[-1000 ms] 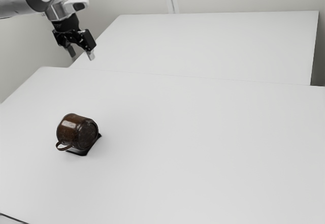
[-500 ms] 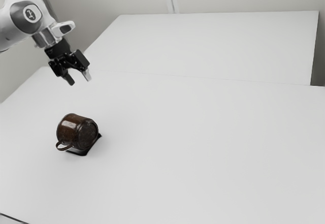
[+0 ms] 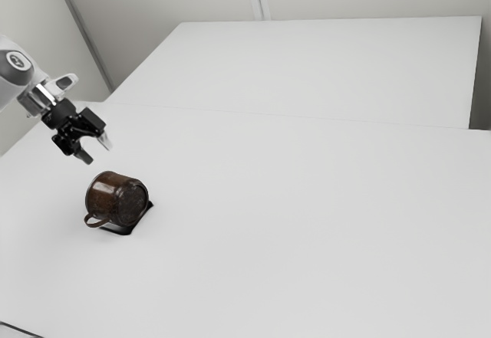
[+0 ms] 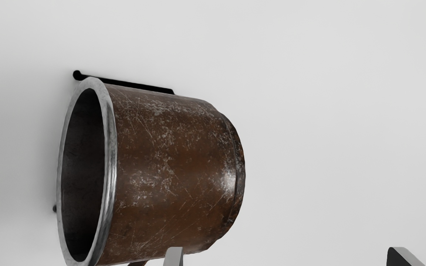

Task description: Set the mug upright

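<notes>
Lying on side, mug (image 3: 113,198) opens toward exterior view's left

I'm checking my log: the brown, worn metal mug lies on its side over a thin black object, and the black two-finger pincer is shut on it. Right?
Not quite: the black pincer is open, its fingers apart and clear of the mug, as the exterior view shows. The rest holds: the mug lies on its side over the thin black object.

arm (image 3: 15,63): sloping downward | hand (image 3: 97,152): tilted, aimed down | fingers (image 4: 174,256): wide apart
</notes>
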`<state>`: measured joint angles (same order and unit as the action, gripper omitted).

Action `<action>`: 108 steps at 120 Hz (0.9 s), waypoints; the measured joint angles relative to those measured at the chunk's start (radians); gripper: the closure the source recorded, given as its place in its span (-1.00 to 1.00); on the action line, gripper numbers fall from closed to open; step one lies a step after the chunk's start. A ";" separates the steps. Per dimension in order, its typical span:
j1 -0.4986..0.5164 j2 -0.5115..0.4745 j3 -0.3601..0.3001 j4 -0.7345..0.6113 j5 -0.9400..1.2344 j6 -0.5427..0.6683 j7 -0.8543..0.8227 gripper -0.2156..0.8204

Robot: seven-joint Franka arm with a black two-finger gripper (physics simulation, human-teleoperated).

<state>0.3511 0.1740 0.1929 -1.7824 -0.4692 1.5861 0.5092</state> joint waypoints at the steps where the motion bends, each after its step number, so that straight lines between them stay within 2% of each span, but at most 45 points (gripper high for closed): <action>1: 0.003 0.004 0.000 0.001 -0.002 0.000 0.004 -0.58; 35: 0.097 0.123 -0.021 0.046 -0.046 0.002 0.132 -0.58; 69: 0.156 0.186 -0.044 0.045 -0.076 0.007 0.226 -0.58; 81: 0.159 0.186 -0.061 0.018 -0.104 0.007 0.250 -0.58; 108: 0.158 0.117 -0.084 -0.091 -0.168 0.034 0.292 -0.58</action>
<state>0.5090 0.2907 0.1094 -1.8738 -0.6370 1.6206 0.8009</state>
